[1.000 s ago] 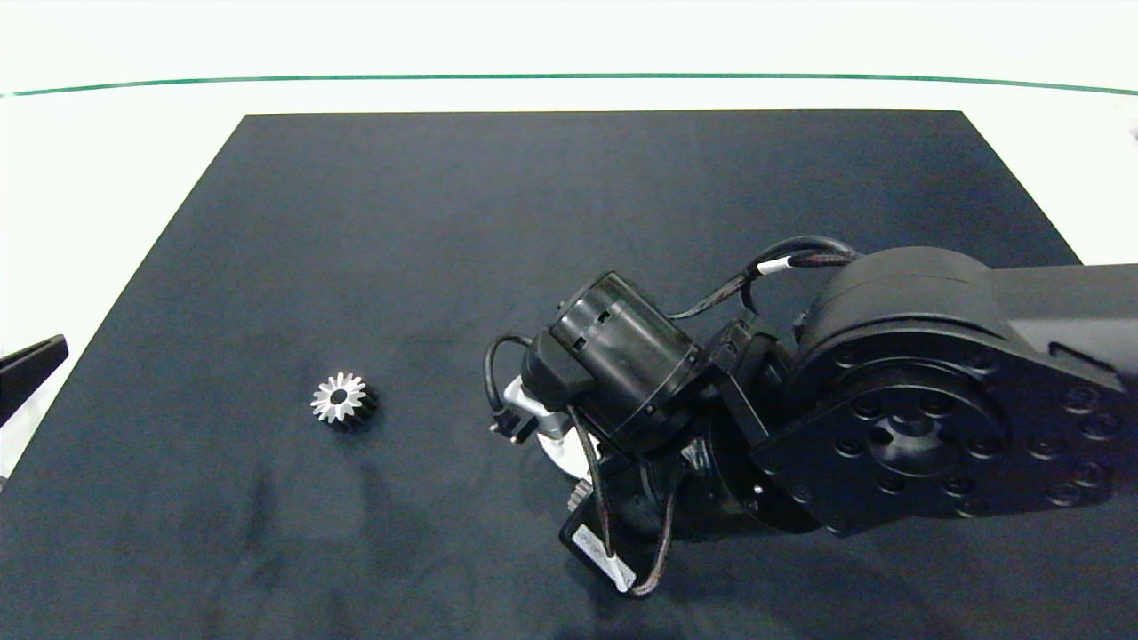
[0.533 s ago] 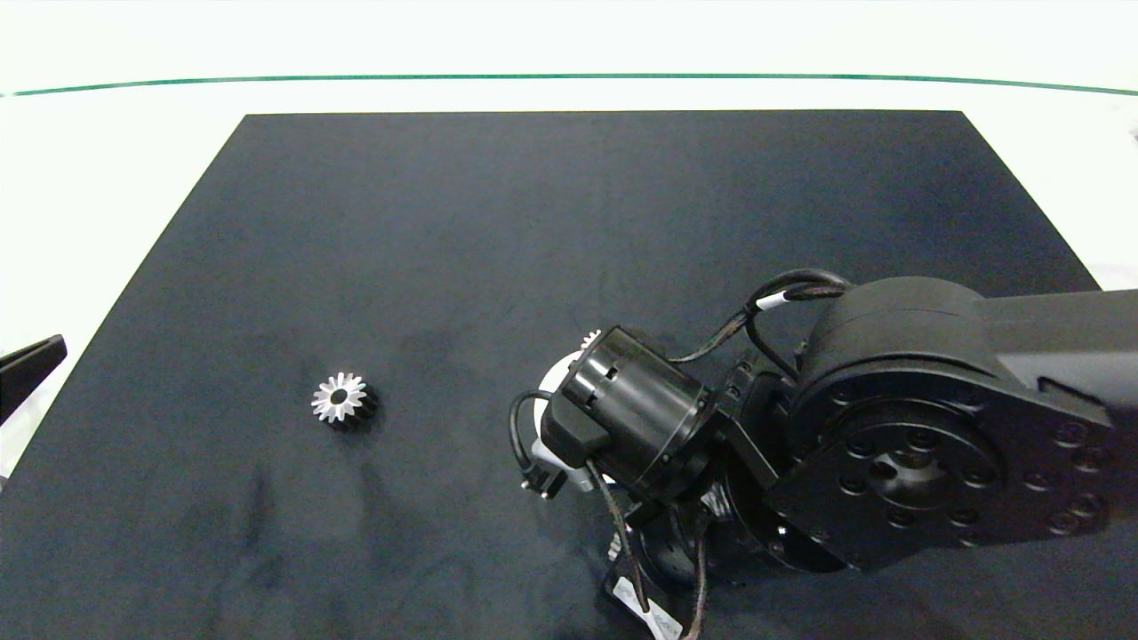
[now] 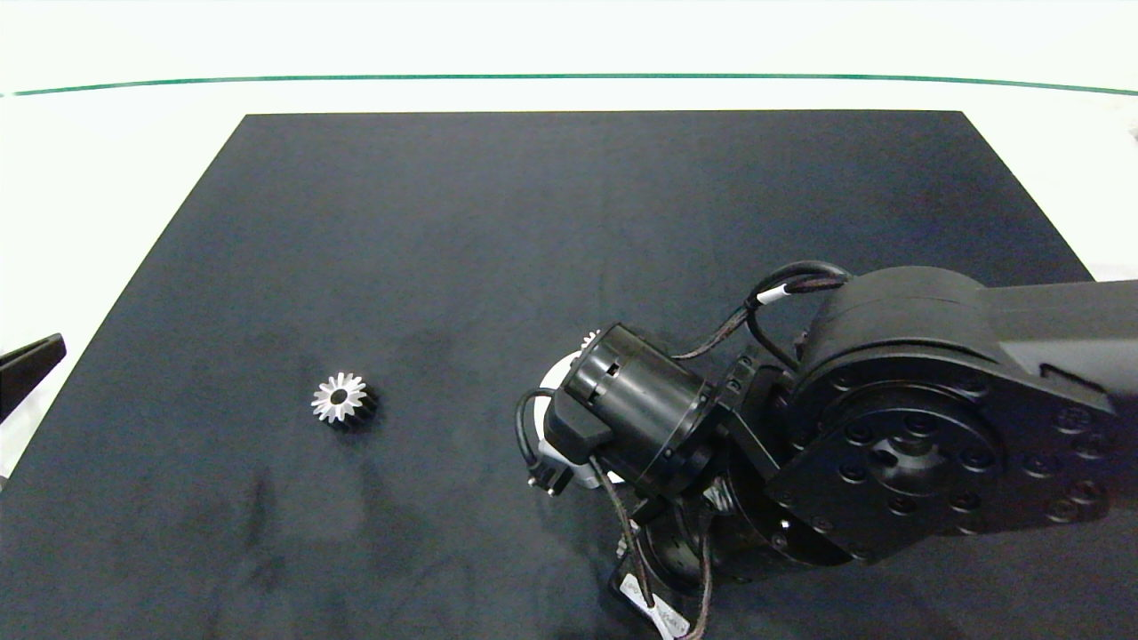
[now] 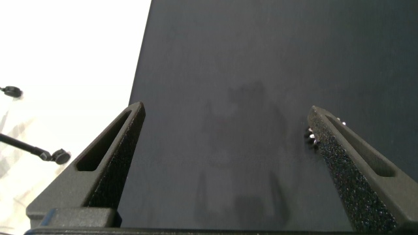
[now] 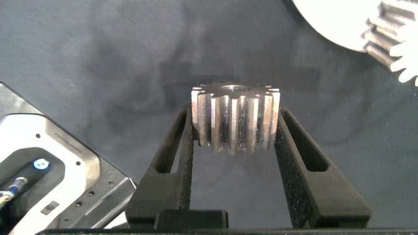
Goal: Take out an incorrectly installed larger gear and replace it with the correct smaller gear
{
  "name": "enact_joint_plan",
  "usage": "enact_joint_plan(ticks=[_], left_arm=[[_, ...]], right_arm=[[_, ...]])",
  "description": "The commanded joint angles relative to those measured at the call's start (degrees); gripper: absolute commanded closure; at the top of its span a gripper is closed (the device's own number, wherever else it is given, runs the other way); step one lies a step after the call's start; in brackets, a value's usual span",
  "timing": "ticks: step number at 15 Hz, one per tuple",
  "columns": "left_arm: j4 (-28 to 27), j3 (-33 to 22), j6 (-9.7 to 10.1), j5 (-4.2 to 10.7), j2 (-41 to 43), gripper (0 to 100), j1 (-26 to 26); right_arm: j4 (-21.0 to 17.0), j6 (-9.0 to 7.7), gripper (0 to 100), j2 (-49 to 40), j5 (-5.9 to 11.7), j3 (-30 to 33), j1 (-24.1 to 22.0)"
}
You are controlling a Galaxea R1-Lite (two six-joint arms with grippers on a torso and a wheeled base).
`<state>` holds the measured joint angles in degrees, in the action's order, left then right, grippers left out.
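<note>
Head view, mat: dark mat point(image 3: 498, 231) covering most of the frame, on a white table point(image 3: 107, 178) with a green line along the top.
Head view, smaller gear: silver starburst gear point(image 3: 341, 400) lying flat on the mat, left of centre, well apart from both arms.
Head view, right arm: bulky black arm point(image 3: 889, 427) entering from the right edge, wrist reaching to lower centre; fingers hidden beneath the wrist.
Head view, white base: white round piece point(image 3: 558, 378) partly showing at the wrist's left side, a small toothed part at its upper edge.
Head view, left arm: only a dark tip at the left edge, mid-height.
Left wrist view, left gripper: fingers point(image 4: 225, 166) spread wide apart over bare mat, holding nothing; a few teeth of the smaller gear peeking out beside the finger at right point(image 4: 313, 136).
Right wrist view, right gripper: fingers point(image 5: 235, 140) clamped on the larger gear.
Right wrist view, larger gear: silver short-toothed gear point(image 5: 235, 121) held at frame centre between the finger pads, above the mat.
Right wrist view, white base: curved white edge point(image 5: 333, 26) in the upper right corner, another silver gear point(image 5: 392, 39) on it, cut off by the frame edge.
</note>
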<state>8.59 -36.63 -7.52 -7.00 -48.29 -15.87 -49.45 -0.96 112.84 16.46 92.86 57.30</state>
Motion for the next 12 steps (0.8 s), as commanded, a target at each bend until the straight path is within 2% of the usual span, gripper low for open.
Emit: enact_joint_plan(ticks=[1,4,7,8,9,12], left_arm=[[0.02,-0.02,-0.04,-0.03,0.03,0,-0.04],[0.02,0.07,-0.04,-0.03,0.03,0,-0.04],[0.02,0.16,-0.04,-0.03,0.12,0,-0.04],[0.02,0.16,-0.04,-0.03,0.12,0,-0.04],[0.02,0.16,-0.04,-0.03,0.12,0,-0.04],[0.02,0.16,-0.04,-0.03,0.30,0,-0.04]], right_arm=[[-0.30,0.17,78,0.37,0.15,-0.92,-0.08],[-0.30,1.14,78,0.81,0.33,-1.10,-0.43],[-0.30,1.14,78,0.81,0.42,-1.80,-1.13],[-0.30,1.14,78,0.81,1.30,-1.80,-1.22],[-0.30,1.14,0,0.81,2.00,-1.54,-1.22],[-0.30,1.23,0,0.63,2.00,-1.36,-1.40]])
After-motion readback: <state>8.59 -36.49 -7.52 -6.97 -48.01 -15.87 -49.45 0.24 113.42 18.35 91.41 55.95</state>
